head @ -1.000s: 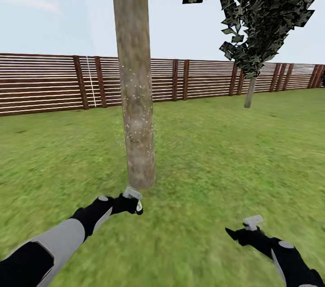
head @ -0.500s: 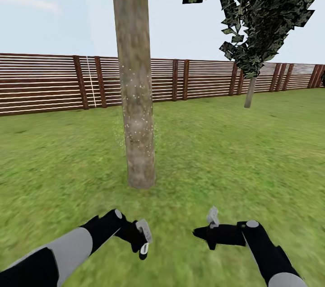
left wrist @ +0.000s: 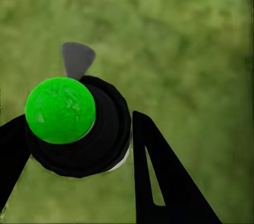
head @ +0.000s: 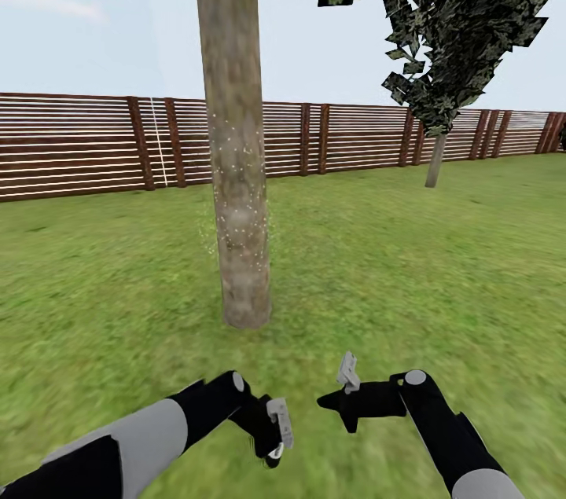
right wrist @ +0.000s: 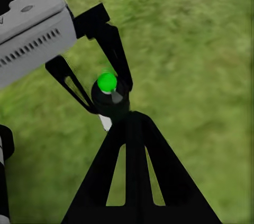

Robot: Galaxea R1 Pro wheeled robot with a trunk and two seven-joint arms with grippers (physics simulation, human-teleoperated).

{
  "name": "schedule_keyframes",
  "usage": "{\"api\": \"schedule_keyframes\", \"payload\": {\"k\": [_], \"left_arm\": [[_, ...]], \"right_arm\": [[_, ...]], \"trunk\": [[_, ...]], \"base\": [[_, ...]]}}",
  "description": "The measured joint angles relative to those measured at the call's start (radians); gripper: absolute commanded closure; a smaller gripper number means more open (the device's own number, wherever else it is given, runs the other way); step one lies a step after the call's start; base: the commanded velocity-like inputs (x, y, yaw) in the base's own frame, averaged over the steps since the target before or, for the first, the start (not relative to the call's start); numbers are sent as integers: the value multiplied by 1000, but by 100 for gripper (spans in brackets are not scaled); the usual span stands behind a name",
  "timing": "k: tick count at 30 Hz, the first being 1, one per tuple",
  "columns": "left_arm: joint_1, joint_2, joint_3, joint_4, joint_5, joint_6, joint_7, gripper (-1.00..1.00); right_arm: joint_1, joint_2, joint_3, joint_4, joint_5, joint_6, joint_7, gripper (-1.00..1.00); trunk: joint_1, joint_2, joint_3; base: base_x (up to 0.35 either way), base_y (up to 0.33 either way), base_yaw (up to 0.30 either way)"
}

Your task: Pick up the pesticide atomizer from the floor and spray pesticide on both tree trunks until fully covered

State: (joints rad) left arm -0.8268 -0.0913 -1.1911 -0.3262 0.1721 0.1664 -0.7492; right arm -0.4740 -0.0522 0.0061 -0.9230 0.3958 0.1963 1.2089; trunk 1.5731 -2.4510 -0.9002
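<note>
- The left gripper (head: 267, 436) sits low and near, just left of centre in the head view, its two black fingers (left wrist: 159, 181) closed around the pesticide atomizer (left wrist: 79, 128); the bottle is clamped between them, off the grass (head: 409, 279).
- From the left wrist camera the atomizer shows end-on: a bright green cap over the round black body, with a grey trigger tab poking out past it; so its long axis runs roughly along the camera's line of sight, pointing down toward the lawn rather than out at the tree.
- The right gripper (head: 334, 403) lies just right of the left one, pointing left toward it; in the right wrist view its black fingers (right wrist: 132, 171) appear drawn together into a point, with nothing between them; the tip reaches close up to the bottle, though I cannot tell whether it touches.
- The near tree trunk (head: 236, 169) stands far ahead and slightly left of both grippers, speckled with pale droplets across its middle band; the second tree (head: 436, 157) is further off to the right, by the wooden fence (head: 79, 145).
- The relation that matters, in my judgement: the nozzle faces away from either trunk, so the bottle must be re-aimed before more spraying; the left arm is the nearer one to the speckled trunk.
</note>
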Motion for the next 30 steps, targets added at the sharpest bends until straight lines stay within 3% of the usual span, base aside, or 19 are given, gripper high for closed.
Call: {"api": "schedule_keyframes", "payload": {"k": [4,13,30], "left_arm": [[0,-4,-1,-48,0,0,-1,100],[-3,-48,-2,-62,-2,3,-1,100],[-11,-65,-1,-62,-1,7,-15,100]], "right_arm": [[0,0,0,0,0,0,0,100],[0,0,0,0,0,0,0,100],[0,0,2,0,0,0,0,100]], "trunk": [[0,0,0],[0,0,0],[0,0,0]], "base": [[0,0,0],[0,0,0],[0,0,0]]}}
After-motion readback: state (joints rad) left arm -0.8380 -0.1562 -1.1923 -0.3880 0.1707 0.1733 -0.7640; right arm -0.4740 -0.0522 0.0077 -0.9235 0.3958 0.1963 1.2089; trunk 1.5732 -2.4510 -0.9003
